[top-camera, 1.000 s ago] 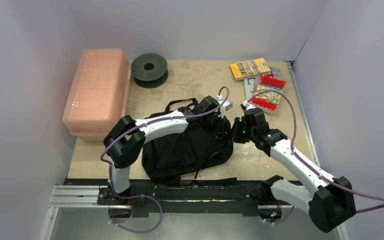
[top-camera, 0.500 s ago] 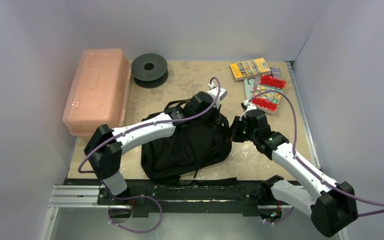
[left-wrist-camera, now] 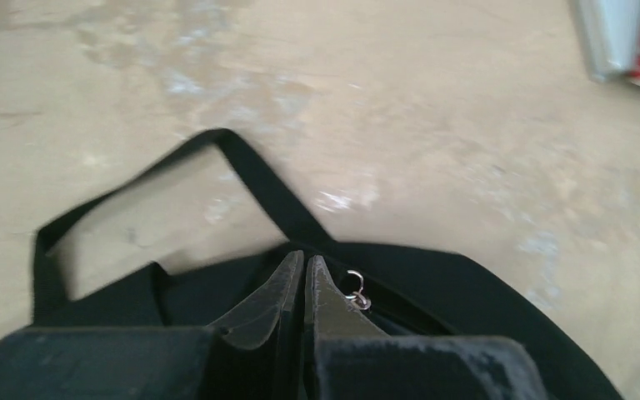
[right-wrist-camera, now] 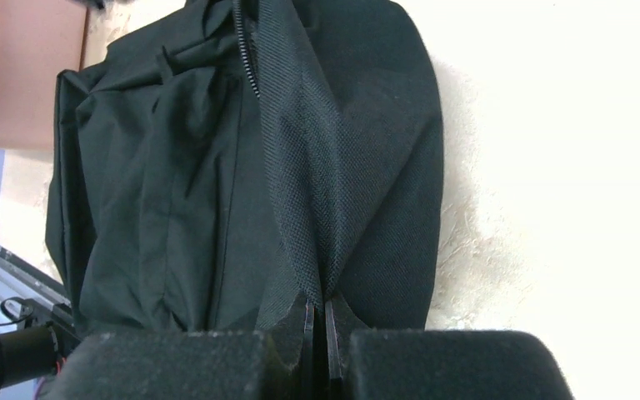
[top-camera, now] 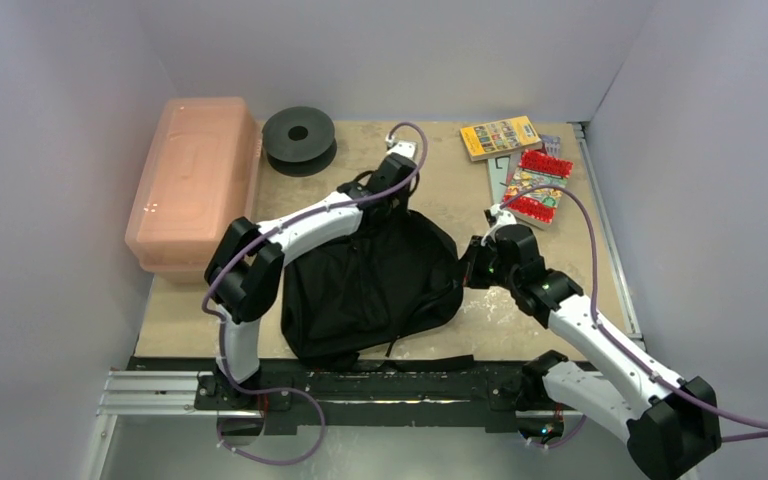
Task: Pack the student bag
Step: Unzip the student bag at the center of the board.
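Note:
The student bag (top-camera: 370, 285), soft black fabric, lies in the middle of the table. My left gripper (top-camera: 388, 185) pulls the zip along its back edge, by the black handle strap (left-wrist-camera: 250, 175). Its fingers (left-wrist-camera: 304, 258) are shut tight and nothing shows between them. A small metal zip ring (left-wrist-camera: 354, 285) sits right beside the right-hand finger. My right gripper (top-camera: 467, 267) is at the bag's right side. In the right wrist view it (right-wrist-camera: 317, 302) is shut on a pinched fold of the bag's woven fabric (right-wrist-camera: 317, 167), below a line of zip teeth (right-wrist-camera: 246, 50).
A pink translucent box (top-camera: 195, 180) stands at the back left, with a black round spool (top-camera: 298, 135) beside it. A yellow booklet (top-camera: 500, 136) and red-patterned packs (top-camera: 535, 185) lie at the back right. Grey walls close in on three sides.
My left gripper has shut and travelled back and to the left along the bag's top edge, its arm swinging with it. The right gripper has kept its hold, barely moving.

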Action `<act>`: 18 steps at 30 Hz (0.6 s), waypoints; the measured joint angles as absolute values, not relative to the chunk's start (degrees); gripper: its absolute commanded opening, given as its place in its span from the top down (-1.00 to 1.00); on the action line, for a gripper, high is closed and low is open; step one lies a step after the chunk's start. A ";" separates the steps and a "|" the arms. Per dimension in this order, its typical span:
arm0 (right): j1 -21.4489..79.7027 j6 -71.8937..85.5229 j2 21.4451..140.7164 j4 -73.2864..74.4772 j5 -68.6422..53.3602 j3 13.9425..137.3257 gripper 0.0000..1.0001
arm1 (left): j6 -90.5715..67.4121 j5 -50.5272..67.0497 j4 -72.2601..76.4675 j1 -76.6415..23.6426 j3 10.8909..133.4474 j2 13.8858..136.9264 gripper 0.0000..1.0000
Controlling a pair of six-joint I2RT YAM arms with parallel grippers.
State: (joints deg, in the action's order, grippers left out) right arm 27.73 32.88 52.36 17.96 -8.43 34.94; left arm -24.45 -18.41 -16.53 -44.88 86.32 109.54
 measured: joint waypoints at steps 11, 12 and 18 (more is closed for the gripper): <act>27.97 35.66 50.15 18.09 -4.36 34.70 1.00 | -26.44 -18.35 -26.59 -34.15 87.83 112.79 1.00; 27.99 35.90 50.24 18.20 -4.05 34.70 1.00 | -26.63 -18.44 -26.85 -34.15 87.24 112.55 1.00; 28.03 36.69 51.24 18.02 -3.99 34.70 1.00 | -28.53 -17.15 -30.20 -32.84 86.65 112.14 1.00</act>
State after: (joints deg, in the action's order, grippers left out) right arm 28.03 36.69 51.24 18.02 -3.99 34.70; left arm -28.53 -17.15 -30.20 -32.84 86.65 112.14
